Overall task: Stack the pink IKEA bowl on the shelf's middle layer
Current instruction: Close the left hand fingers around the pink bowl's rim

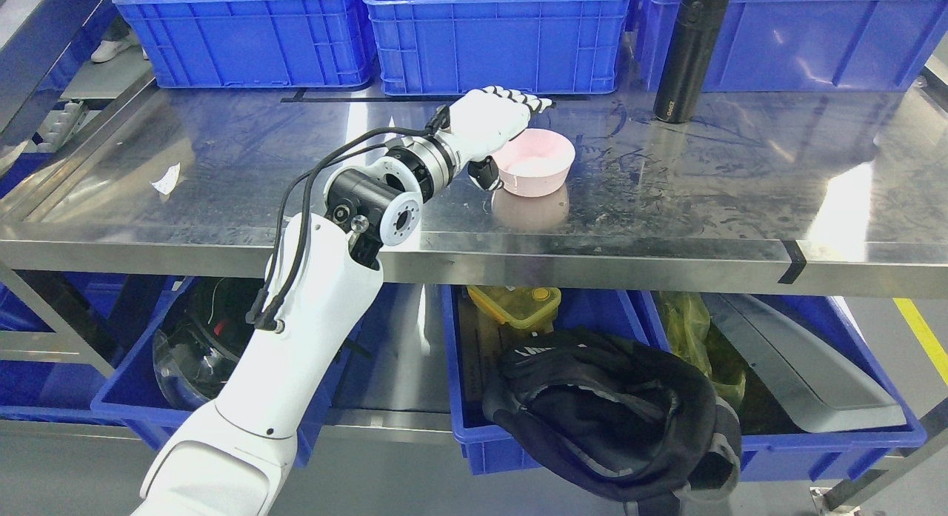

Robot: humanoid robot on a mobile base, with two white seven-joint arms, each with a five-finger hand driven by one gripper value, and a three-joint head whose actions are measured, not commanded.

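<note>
A pink bowl (539, 163) stands upright on the steel shelf top (703, 190), near its middle. My left hand (505, 135) reaches in from the lower left and sits against the bowl's left side. Its fingers (518, 98) stretch out flat above the far left of the rim, and the thumb (485, 174) hangs beside the bowl's left wall. The hand is open, with nothing held. The bowl rests on the shelf and looks empty. The right arm does not show.
Three blue bins (496, 38) line the back of the shelf. A tall black bottle (690, 53) stands at the back right of the bowl. A paper scrap (167, 179) lies at the left. Lower blue bins hold a black bag (615, 420) and a yellow container (515, 305).
</note>
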